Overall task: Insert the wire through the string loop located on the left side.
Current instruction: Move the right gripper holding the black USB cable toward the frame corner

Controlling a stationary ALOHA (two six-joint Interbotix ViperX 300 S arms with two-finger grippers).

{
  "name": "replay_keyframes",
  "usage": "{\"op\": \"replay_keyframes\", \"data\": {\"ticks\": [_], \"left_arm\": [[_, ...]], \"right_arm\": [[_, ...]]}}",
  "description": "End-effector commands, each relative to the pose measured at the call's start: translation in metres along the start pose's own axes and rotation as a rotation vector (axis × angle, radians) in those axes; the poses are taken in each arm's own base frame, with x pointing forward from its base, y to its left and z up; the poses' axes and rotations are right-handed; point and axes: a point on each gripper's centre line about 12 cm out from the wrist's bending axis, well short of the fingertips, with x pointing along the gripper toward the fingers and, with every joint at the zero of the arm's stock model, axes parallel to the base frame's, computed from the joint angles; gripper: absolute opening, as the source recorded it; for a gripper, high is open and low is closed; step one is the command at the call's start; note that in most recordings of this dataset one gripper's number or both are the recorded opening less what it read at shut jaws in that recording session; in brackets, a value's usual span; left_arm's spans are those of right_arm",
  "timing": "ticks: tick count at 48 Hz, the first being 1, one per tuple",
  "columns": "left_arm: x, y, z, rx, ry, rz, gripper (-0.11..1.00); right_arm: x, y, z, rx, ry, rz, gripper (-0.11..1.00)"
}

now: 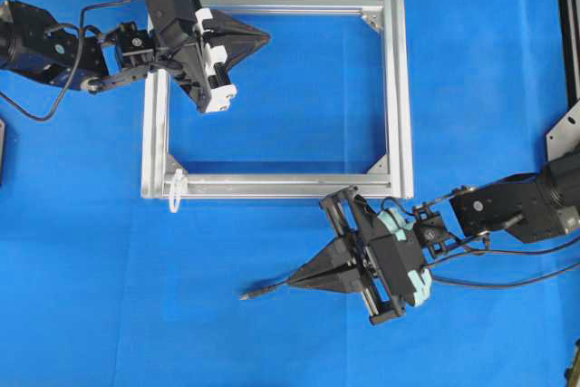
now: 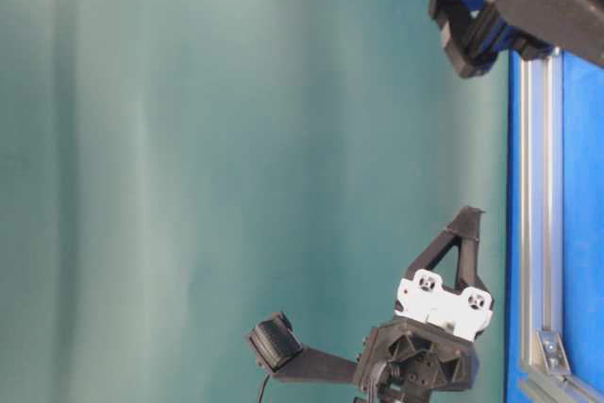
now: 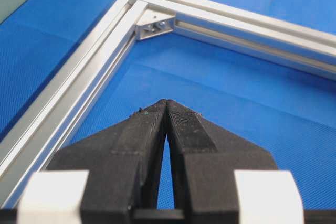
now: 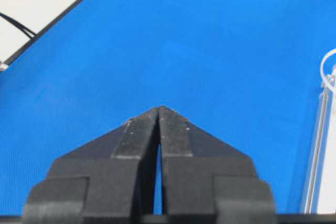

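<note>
Worktop [image 1: 272,333]: blue, lying under both arms.
Frame [image 1: 396,88]: silver, sitting flat; the left gripper [image 1: 263,38] is hovering inside its top left corner, jaws pressed shut on nothing.
Right gripper [image 1: 294,282]: jaws shut on nothing above the wire [image 1: 263,292], whose plug tip is sticking out just ahead of them.
String loop [image 1: 175,191]: white, hanging at the frame's lower left corner, well ahead of the right jaws.

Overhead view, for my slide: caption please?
Right hand hovers over the wire below the frame; string loop waits at its lower-left corner.
</note>
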Motion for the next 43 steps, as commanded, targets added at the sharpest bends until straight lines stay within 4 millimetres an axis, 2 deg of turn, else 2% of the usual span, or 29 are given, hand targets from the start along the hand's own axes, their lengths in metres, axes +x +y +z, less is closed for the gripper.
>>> {"op": "replay_keyframes", "data": {"ticks": [1, 6, 14, 17, 31, 43], "left_arm": [[-0.001, -0.002, 0.015, 0.001, -0.044, -0.008, 0.0], [-0.001, -0.003, 0.015, 0.003, -0.044, -0.01, 0.0], [-0.002, -0.003, 0.015, 0.003, -0.044, -0.01, 0.0], [-0.002, -0.003, 0.015, 0.003, -0.044, -0.01, 0.0], [-0.002, -0.003, 0.014, 0.004, -0.038, -0.01, 0.0], [-0.002, -0.003, 0.014, 0.004, -0.032, -0.01, 0.0]], "right_arm": [[-0.001, 0.002, 0.016, 0.0, -0.044, 0.003, 0.05], [0.0, 0.001, 0.016, 0.006, -0.038, 0.002, 0.27], [0.0, 0.001, 0.012, 0.021, -0.011, -0.001, 0.78], [0.0, 0.001, 0.011, 0.023, -0.005, -0.001, 0.91], [0.003, 0.004, 0.006, 0.034, 0.009, -0.001, 0.92], [0.022, 0.003, -0.025, 0.094, 0.081, -0.012, 0.93]]}}
